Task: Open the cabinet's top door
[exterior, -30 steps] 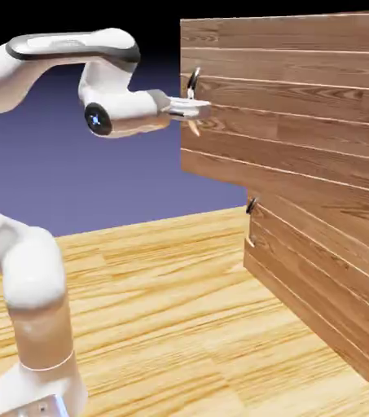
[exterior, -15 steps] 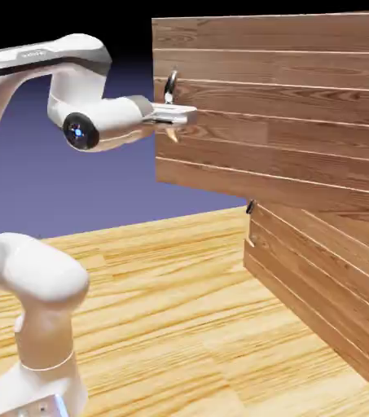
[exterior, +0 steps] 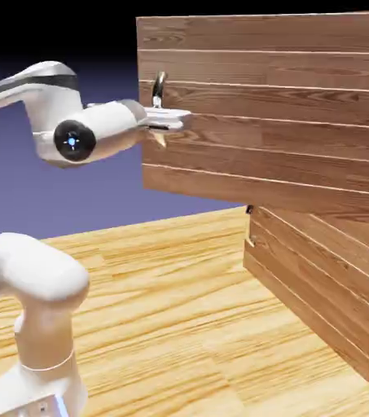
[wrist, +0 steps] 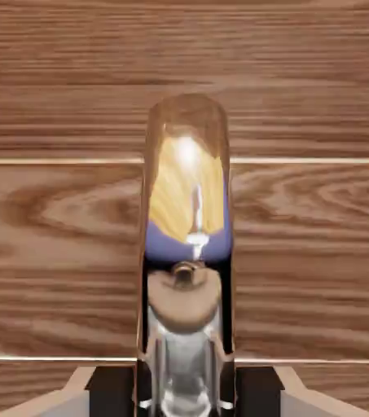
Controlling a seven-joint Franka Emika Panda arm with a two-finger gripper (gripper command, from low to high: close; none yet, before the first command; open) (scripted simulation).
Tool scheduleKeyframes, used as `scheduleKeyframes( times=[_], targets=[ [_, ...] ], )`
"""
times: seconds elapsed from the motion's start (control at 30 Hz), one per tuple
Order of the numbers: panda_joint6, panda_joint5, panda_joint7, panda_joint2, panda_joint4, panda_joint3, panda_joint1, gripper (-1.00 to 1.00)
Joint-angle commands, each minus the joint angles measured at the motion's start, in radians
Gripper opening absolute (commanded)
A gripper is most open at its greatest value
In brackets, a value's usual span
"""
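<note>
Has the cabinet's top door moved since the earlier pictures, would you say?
Yes, the top door has swung further out, its handle edge shifting to the exterior view's left, past the lower door.

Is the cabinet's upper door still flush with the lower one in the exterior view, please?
No, the upper door juts out past the lower door.

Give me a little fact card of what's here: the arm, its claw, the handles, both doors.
Arm: white, at the exterior view's left
Claw: shut on the top handle
Top handle: shiny loop, between the claw's fingertips
Top door: brown planks, swung out past the lower door
Lower door: brown planks
Lower handle: small, dark, partly hidden
</note>
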Motion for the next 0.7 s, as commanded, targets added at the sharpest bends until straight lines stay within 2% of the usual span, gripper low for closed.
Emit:
scheduleKeyframes(
  times=[0.0,0.37,0.67],
  targets=[
    [-0.045,-0.035,0.021,-0.027,-0.009,-0.021,-0.023,-1.00],
    [-0.520,-0.395,0.123,-0.209,0.014,-0.370,-0.221,-1.00],
    [-0.903,-0.641,0.135,-0.195,0.219,-0.690,-0.213,-1.00]
  ],
)
